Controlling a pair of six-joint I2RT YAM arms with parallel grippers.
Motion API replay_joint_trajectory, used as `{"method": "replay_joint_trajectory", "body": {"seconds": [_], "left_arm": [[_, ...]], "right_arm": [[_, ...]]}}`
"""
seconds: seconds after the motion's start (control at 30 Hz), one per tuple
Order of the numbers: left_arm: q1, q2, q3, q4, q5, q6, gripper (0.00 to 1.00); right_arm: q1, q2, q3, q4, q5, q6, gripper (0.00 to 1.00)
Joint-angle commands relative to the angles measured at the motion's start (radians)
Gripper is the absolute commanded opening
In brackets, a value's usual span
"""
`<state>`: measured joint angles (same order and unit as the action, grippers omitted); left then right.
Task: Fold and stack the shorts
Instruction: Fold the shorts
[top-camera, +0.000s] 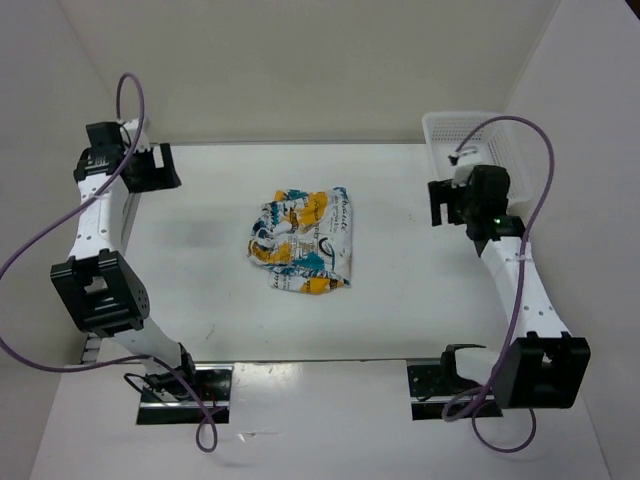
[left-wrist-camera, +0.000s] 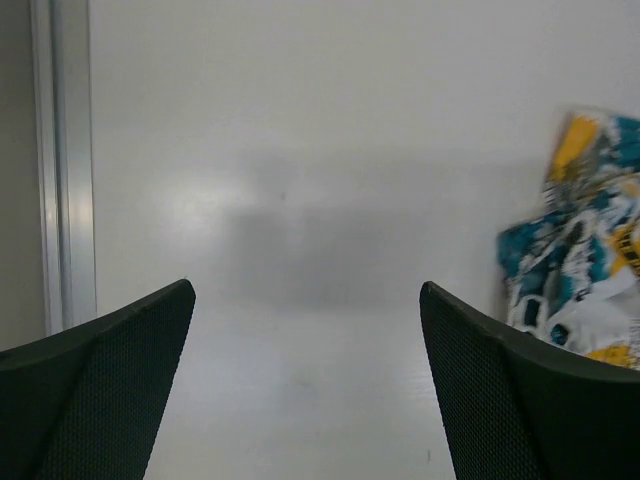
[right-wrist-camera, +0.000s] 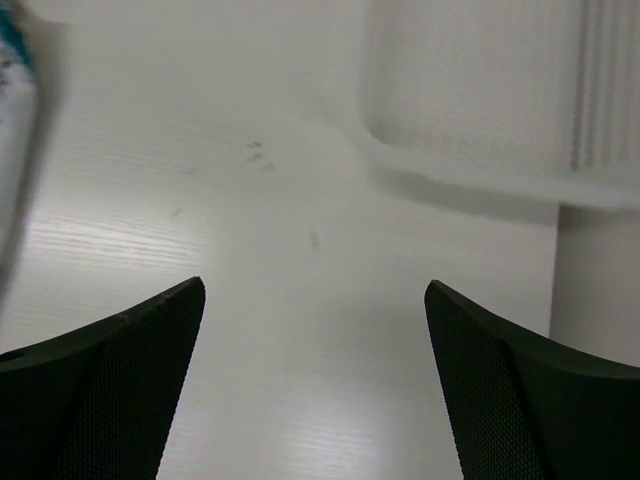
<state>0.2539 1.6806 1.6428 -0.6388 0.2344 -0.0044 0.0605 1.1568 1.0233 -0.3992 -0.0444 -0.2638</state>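
Observation:
The shorts (top-camera: 300, 240), white cloth with a teal, yellow-orange and black print, lie crumpled in a heap in the middle of the table. Their edge shows at the right of the left wrist view (left-wrist-camera: 585, 260) and as a teal sliver at the far left of the right wrist view (right-wrist-camera: 14, 60). My left gripper (left-wrist-camera: 305, 330) is open and empty, above bare table at the far left (top-camera: 150, 168), well apart from the shorts. My right gripper (right-wrist-camera: 315, 330) is open and empty, above bare table at the far right (top-camera: 450, 205).
A white plastic mesh basket (top-camera: 470, 135) stands at the far right corner, just behind the right gripper; its rim shows in the right wrist view (right-wrist-camera: 480, 175). A metal rail (left-wrist-camera: 62, 170) runs along the table's left edge. Purple cables loop off both arms.

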Motion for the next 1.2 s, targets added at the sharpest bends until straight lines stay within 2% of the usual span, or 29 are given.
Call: {"method": "replay_joint_trajectory", "body": {"seconds": [0.0, 0.03, 0.2, 0.37, 0.47, 1.17], "left_arm": [[0.060, -0.045, -0.127, -0.012, 0.019, 0.004, 1.00], [0.082, -0.085, -0.155, 0.001, 0.000, 0.004, 1.00], [0.108, -0.180, -0.258, 0.010, -0.018, 0.004, 1.00], [0.108, -0.202, -0.297, 0.010, -0.018, 0.004, 1.00], [0.108, -0.225, -0.316, 0.010, -0.018, 0.004, 1.00], [0.127, -0.286, -0.374, 0.010, -0.018, 0.004, 1.00]], "right_arm": [[-0.144, 0.015, 0.063, -0.073, -0.020, 0.099, 0.95], [-0.210, 0.015, 0.063, -0.073, -0.043, 0.112, 0.99], [-0.329, -0.005, 0.073, -0.128, -0.100, 0.140, 0.99], [-0.329, -0.014, 0.032, -0.153, 0.027, 0.181, 0.99], [-0.329, -0.040, 0.032, -0.176, 0.050, 0.190, 0.99], [-0.329, -0.088, -0.006, -0.167, 0.063, 0.172, 0.99]]}}
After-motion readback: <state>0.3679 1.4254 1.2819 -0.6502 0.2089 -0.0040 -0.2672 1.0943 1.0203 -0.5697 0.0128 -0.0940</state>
